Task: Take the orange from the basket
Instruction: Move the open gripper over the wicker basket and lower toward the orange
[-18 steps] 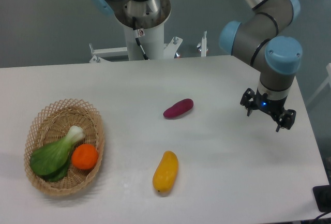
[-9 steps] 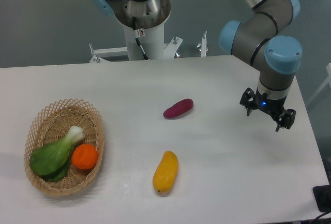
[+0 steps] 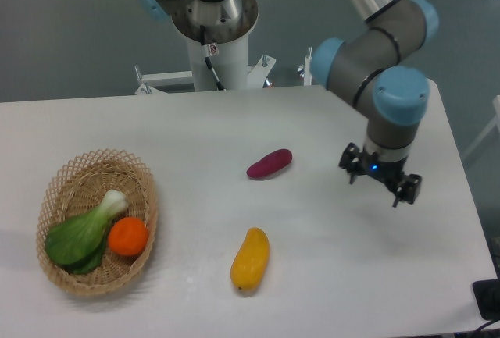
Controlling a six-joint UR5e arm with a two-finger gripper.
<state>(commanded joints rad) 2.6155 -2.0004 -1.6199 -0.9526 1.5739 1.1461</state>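
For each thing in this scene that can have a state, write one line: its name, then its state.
gripper: open, empty, above the table's right side, far from the basket
orange: in the basket, beside the bok choy, not gripped
basket: upright on the table, holding two items
bok choy: lying in the basket
mango: lying on the table
purple sweet potato: lying on the table

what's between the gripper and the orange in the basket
In the camera view, the yellow mango lies roughly between the gripper and the orange; the purple sweet potato sits just above that line.
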